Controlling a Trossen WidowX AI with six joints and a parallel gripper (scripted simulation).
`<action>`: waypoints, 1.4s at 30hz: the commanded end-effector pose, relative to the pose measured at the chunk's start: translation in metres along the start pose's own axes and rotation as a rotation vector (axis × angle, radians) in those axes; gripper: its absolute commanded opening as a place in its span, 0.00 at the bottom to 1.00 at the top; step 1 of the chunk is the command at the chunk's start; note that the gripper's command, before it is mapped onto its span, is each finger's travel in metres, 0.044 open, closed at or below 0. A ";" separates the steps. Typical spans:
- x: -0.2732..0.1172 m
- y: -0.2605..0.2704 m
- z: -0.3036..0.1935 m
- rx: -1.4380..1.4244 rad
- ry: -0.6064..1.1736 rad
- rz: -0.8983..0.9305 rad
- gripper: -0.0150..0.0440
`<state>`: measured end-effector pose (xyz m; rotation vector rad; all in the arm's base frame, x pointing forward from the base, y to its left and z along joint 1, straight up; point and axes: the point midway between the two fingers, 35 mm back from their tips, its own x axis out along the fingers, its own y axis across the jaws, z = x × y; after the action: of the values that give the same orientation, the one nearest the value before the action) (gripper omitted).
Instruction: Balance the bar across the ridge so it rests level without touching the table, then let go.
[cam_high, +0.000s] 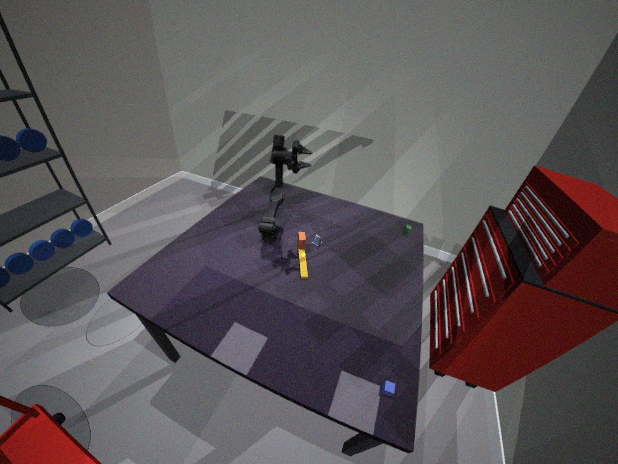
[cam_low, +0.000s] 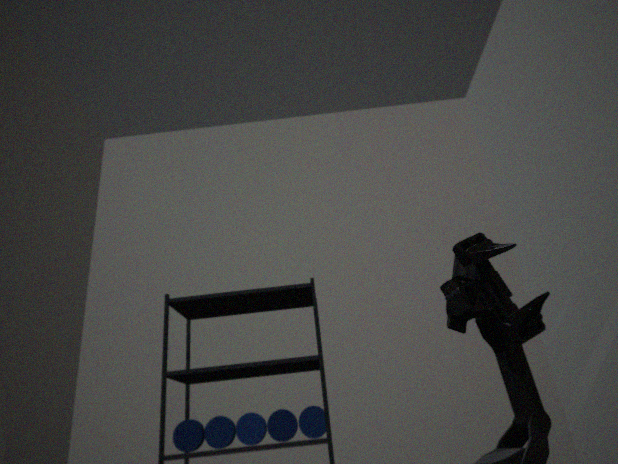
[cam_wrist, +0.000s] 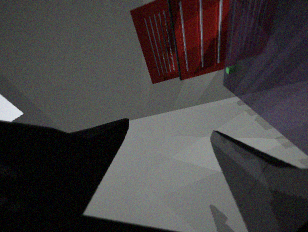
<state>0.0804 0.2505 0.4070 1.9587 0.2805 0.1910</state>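
Note:
A yellow bar (cam_high: 303, 269) lies on the dark table (cam_high: 200, 300) in the top view. An orange block (cam_high: 302, 239) stands at its far end; whether it sits on the bar or just behind it I cannot tell. A small pale grey piece (cam_high: 317, 241), perhaps the ridge, is right of the orange block, apart from it. My gripper (cam_high: 309, 158) (cam_low: 531, 269) (cam_wrist: 169, 128) is open and empty, raised high above the table and pointing sideways. The bar, the orange block and the grey piece are out of sight in the exterior view and the wrist view.
A small green object (cam_high: 408, 229) (cam_wrist: 230, 69) is near the table's far right corner. A blue cube (cam_high: 389, 387) is near the front right corner. A red tool cabinet (cam_high: 500, 340) stands beyond the right edge. A shelf rack (cam_high: 35, 210) (cam_low: 245, 370) with blue discs stands off the table.

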 end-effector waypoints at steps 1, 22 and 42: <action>0.000 0.000 0.000 0.000 0.000 0.001 0.89; -0.024 0.081 0.100 0.074 -0.113 0.033 0.79; -0.007 0.096 0.218 0.108 -0.268 -0.190 0.79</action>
<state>0.1346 0.0306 0.4177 2.0324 0.2795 -0.1657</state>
